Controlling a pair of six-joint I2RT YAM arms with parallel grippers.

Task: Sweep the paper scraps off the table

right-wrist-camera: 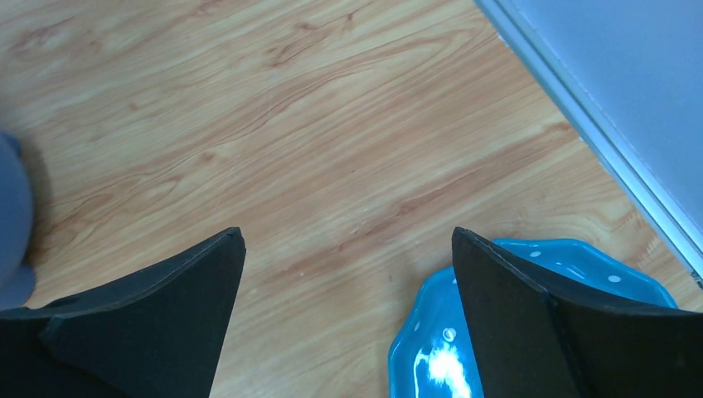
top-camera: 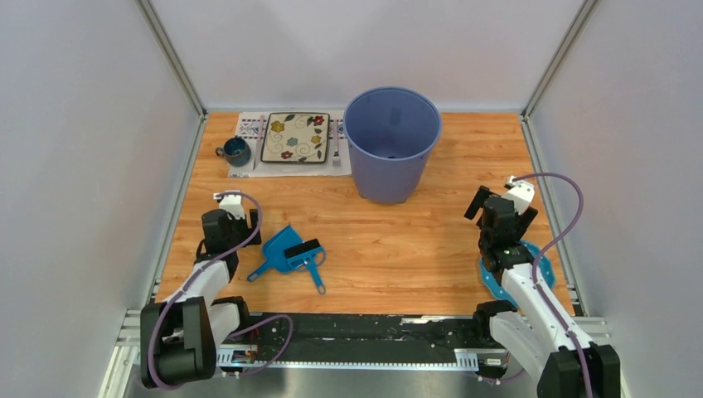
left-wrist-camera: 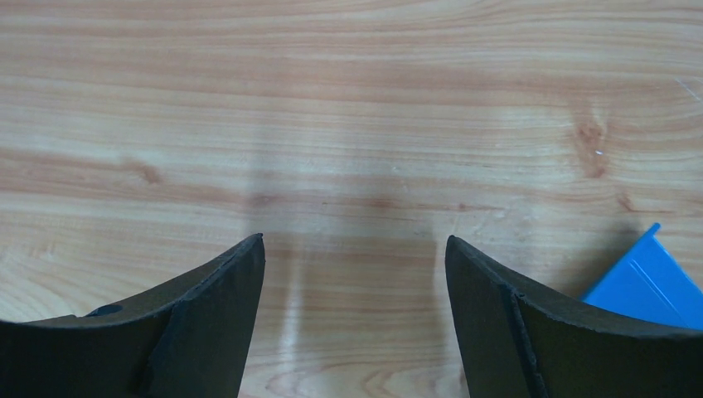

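The paper scraps are out of view; none show on the orange-brown table [top-camera: 414, 249] in any view. My left gripper [top-camera: 236, 235] hovers low over bare wood [left-wrist-camera: 348, 124] at the near left, open, with nothing between its fingers [left-wrist-camera: 355, 240]. Just to its right lie a blue dustpan [top-camera: 282, 246] and a hand brush [top-camera: 308, 257]; the dustpan's corner [left-wrist-camera: 651, 282] shows in the left wrist view. My right gripper [top-camera: 501, 214] is open and empty [right-wrist-camera: 348, 232] at the near right, above the wood [right-wrist-camera: 290, 124].
A tall blue-grey bin [top-camera: 391, 145] stands upright at the back centre, its side [right-wrist-camera: 12, 224] at the right wrist view's left edge. A flowered square plate [top-camera: 296, 137] on a placemat and a dark mug [top-camera: 235, 152] sit back left. A glossy blue dotted plate [right-wrist-camera: 431, 348] lies under the right arm.
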